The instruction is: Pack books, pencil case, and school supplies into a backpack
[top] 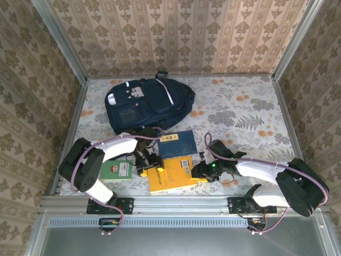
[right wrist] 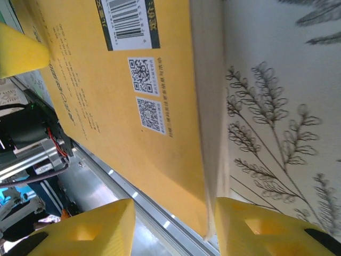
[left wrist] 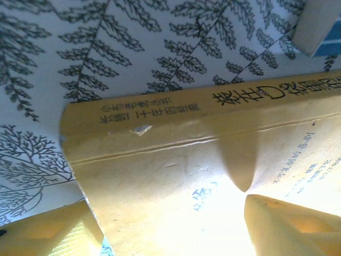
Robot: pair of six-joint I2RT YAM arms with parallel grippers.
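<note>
1. The backpack [top: 146, 104] lies at the upper left of the overhead view, on the fern-print cloth [top: 240, 112].
2. Just below it lies a navy book [top: 177, 143]. The yellow book [top: 171, 176] lies just beside that one, at lower centre. A green-and-white book [top: 118, 169] lies at the lower left.
3. The left gripper [top: 151, 164] sits at the yellow book's left edge. In its wrist view the fingers [left wrist: 293, 224] stand wide apart, one over the cover and the other partly behind the book's edge.
4. The right gripper [top: 197, 172] sits at the book's right edge, jaws moderately apart. The book's edge runs down between them, close to the right-hand one in its wrist view.
5. A barcode label [right wrist: 128, 21] shows at the top of the right wrist view.
</note>
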